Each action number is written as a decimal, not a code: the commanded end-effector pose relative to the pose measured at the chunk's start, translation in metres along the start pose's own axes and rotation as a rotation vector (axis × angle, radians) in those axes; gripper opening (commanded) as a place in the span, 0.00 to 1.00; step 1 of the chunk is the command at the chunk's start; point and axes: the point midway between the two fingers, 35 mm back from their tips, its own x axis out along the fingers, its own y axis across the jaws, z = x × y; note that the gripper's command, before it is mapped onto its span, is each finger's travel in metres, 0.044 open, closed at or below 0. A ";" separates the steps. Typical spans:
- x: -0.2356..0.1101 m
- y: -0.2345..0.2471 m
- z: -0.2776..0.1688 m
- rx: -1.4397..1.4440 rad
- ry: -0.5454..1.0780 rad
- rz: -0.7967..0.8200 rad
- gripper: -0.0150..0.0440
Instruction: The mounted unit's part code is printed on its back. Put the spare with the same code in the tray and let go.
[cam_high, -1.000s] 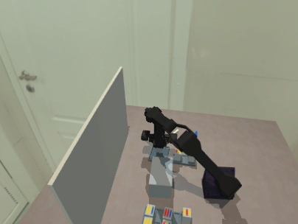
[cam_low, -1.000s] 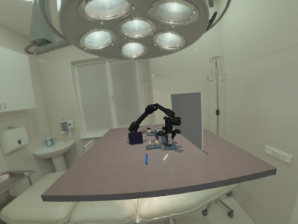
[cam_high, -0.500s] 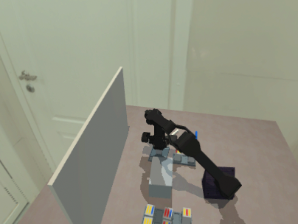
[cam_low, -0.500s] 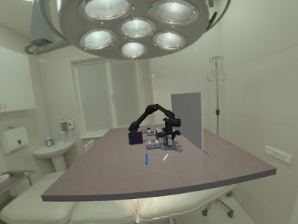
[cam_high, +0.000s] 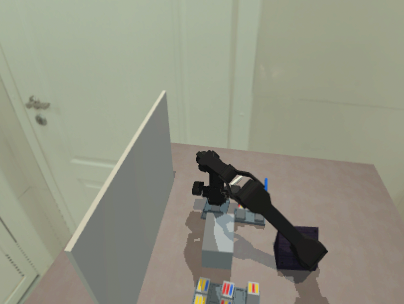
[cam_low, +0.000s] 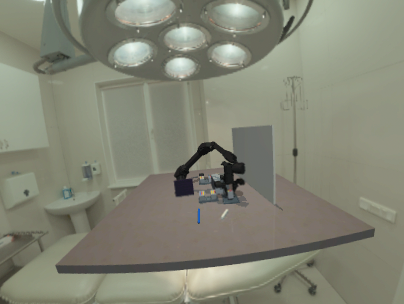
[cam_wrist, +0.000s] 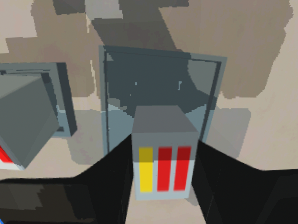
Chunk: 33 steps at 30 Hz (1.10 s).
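My gripper (cam_high: 216, 199) (cam_low: 230, 192) (cam_wrist: 157, 137) is shut on a grey spare block (cam_wrist: 165, 170), whose near face shows one yellow and two red stripes. The block is upright over the near part of the shallow blue-grey tray (cam_wrist: 160, 70) (cam_high: 205, 214) in the wrist view; whether its base touches the tray is hidden. Another grey block (cam_wrist: 22, 110) with a red stripe stands left of the tray on a low grey rack (cam_wrist: 63, 95) (cam_high: 261, 223). Which thing is the mounted unit, and the code on its back, I cannot tell.
A long pale grey box (cam_high: 217, 240) stands just in front of the tray in the top view. Several striped blocks (cam_high: 227, 289) stand nearer. A tall grey panel (cam_high: 125, 200) (cam_low: 254, 160) stands to one side. A dark box (cam_low: 183, 188), blue stick (cam_low: 199, 216) and white stick (cam_low: 225, 214) also show.
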 end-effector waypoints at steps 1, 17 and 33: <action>-0.001 0.000 0.000 0.000 0.000 -0.001 0.43; -0.019 -0.003 -0.002 0.002 0.001 -0.001 1.00; -0.102 0.001 -0.003 0.019 -0.002 -0.015 1.00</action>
